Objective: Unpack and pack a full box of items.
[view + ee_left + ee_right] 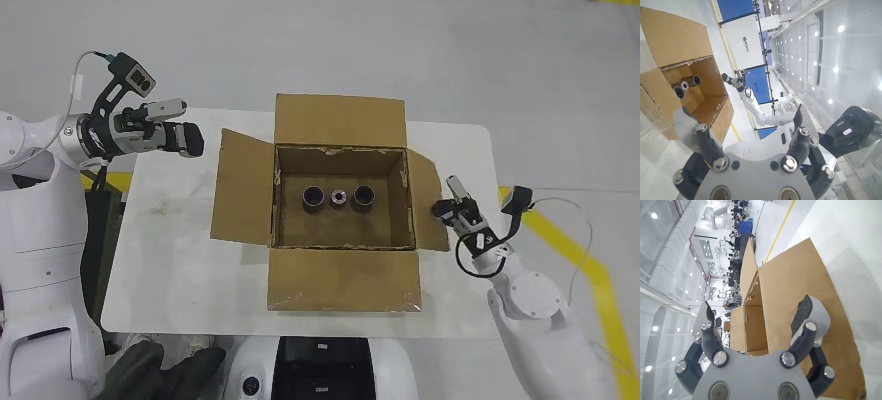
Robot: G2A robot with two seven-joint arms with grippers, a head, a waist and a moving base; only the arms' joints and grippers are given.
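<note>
Cylinders (339,196), seemingly heavy, rigid and slick, are sitting inside the open box (342,148) on the counter (160,260), likely wanting a pinch across the rim, while left pincer (740,113) and right pincer (756,305) are hanging spread.

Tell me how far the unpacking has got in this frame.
Done: the box stands open, flaps spread. In hand: nothing; the left end effector and right end effector are both open and empty, outside the box. Left: three cylinders sit inside in a row, none out on the table.
</note>
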